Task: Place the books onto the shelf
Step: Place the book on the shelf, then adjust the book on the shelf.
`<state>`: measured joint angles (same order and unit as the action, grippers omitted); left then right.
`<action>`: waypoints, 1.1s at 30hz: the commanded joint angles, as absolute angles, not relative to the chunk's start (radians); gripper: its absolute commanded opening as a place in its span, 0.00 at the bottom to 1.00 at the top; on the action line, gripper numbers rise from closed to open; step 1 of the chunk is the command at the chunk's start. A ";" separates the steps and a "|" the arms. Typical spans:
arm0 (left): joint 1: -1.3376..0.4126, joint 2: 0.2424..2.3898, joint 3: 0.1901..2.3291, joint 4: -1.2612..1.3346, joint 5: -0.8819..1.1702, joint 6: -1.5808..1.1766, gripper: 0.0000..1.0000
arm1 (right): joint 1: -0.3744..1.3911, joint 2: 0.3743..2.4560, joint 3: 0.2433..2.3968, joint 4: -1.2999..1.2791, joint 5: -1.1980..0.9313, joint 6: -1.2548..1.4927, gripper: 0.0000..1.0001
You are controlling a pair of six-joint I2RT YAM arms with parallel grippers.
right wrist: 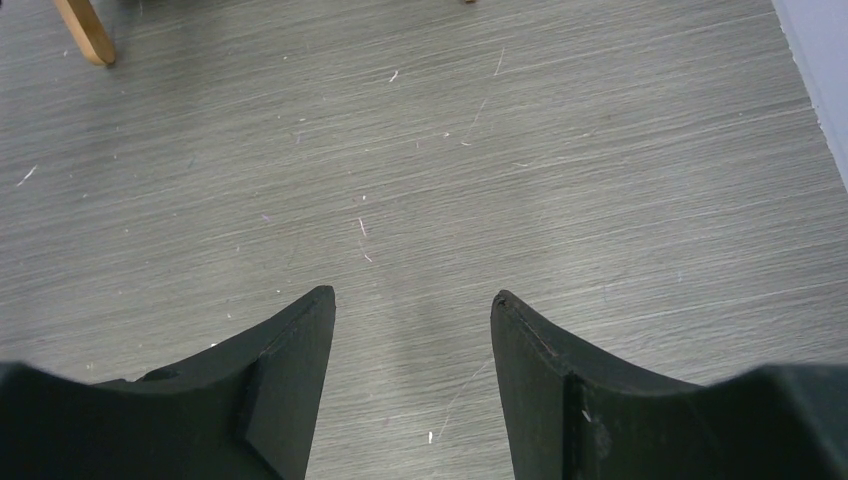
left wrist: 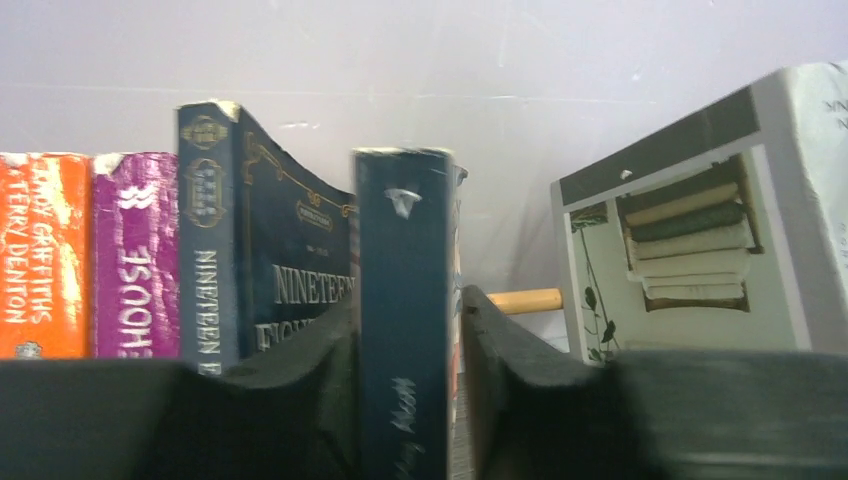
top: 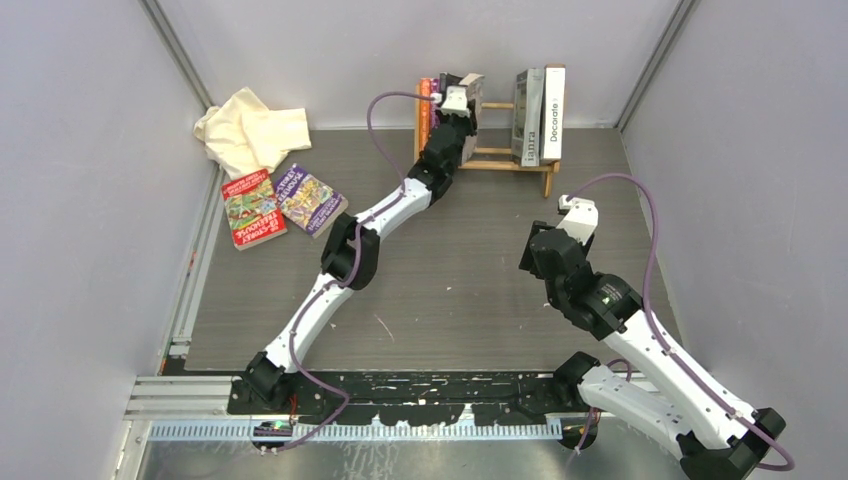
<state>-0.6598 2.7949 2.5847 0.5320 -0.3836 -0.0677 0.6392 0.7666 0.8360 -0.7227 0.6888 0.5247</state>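
- Your left gripper [left wrist: 408,300] is up at the left end of the shelf [top: 497,152]. Its jaws are pinching a navy book [left wrist: 405,250] by its 2 covers.
- The navy book stands upright on the shelf with its spine facing the wrist camera.
- 3 more books stand to its left. An orange book [left wrist: 40,255] is outermost and a purple book [left wrist: 135,255] touches it. Next comes a dark blue volume lettered "Nineteen" [left wrist: 260,270], with its front cover showing at an angle.
- To the right of the navy book there is a gap, and a wooden rail [left wrist: 527,300] of the shelf shows through it. Past the gap a white-grey book [left wrist: 690,240] leans at a tilt.
- From above, you can see the right end of the shelf holding upright grey and white books. The outermost is the Decorate book [top: 553,115], with its spine toward you.
- 2 books are not on the shelf. A red-green book [top: 252,208] and a purple-covered paperback [top: 309,199] lie flat on the table [top: 450,290], just beside each other. They are near the left wall, well apart from the shelf.
- A cream cloth [top: 250,130] lies crumpled in the back left corner, just behind those 2 books.
- Your right gripper [right wrist: 412,330] hangs over bare table in front of the shelf's right end. Its jaws are spread with nothing between them.
- In the right wrist view 1 shelf leg [right wrist: 85,30] shows at the top left corner, apart from the fingers.
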 commanded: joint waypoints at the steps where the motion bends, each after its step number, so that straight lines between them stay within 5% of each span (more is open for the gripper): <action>1: -0.653 2.747 2.527 0.674 -0.422 -0.032 0.45 | 0.635 0.775 0.865 -0.696 0.684 0.522 0.64; 5: -0.658 2.709 2.474 0.695 -0.430 -0.032 0.62 | 0.634 0.775 0.881 -0.706 0.673 0.516 0.63; 33: -0.698 2.428 2.179 0.792 -0.493 -0.014 0.76 | 0.634 0.728 0.963 -0.814 0.652 0.572 0.64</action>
